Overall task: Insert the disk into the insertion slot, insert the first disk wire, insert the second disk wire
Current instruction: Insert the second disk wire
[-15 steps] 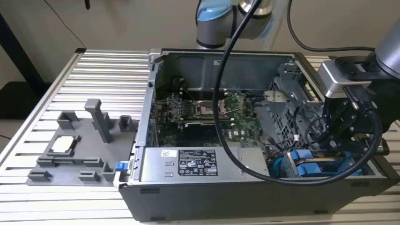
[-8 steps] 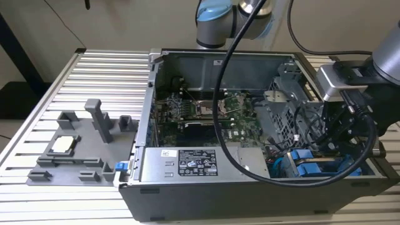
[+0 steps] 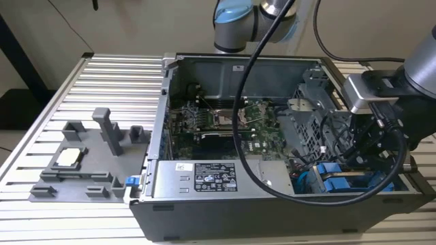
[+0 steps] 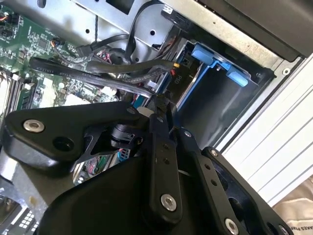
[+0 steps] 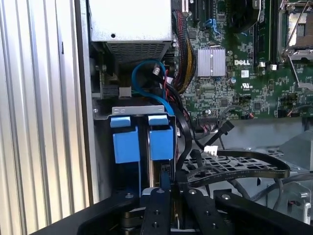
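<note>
Hovering claw [image 4: 159,105] (by insertion slot [image 4: 215,105])

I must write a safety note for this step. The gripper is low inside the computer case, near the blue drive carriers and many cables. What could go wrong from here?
1. Loose black cables lie right beside the gripper in the first wrist view; it could snag or pull one.
2. The blue carriers sit close together in the insertion slot, so a small misalignment might hit a neighbouring tab.
3. The arm's own thick cable loops across the case in the exterior view and may catch on the power-supply box.
</note>
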Tool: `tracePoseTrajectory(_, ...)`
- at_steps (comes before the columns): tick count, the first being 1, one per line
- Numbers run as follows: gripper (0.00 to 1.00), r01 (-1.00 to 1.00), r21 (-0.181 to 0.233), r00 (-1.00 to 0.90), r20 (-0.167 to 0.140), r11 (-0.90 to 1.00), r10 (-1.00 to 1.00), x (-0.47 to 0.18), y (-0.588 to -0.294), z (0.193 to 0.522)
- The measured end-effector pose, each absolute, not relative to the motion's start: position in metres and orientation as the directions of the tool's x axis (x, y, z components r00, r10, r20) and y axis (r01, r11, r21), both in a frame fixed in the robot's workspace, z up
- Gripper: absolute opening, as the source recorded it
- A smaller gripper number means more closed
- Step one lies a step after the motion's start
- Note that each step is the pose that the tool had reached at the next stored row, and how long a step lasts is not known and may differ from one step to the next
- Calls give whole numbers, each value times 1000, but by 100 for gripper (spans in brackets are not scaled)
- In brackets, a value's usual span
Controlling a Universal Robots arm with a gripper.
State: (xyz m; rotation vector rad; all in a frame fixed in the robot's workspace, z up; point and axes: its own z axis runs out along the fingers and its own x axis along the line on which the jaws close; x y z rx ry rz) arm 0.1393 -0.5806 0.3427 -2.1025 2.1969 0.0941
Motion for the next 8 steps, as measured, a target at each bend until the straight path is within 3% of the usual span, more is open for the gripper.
tracePoseTrajectory(8, 16, -999, -24, -42, -114, 45, -993, 142, -581, 339)
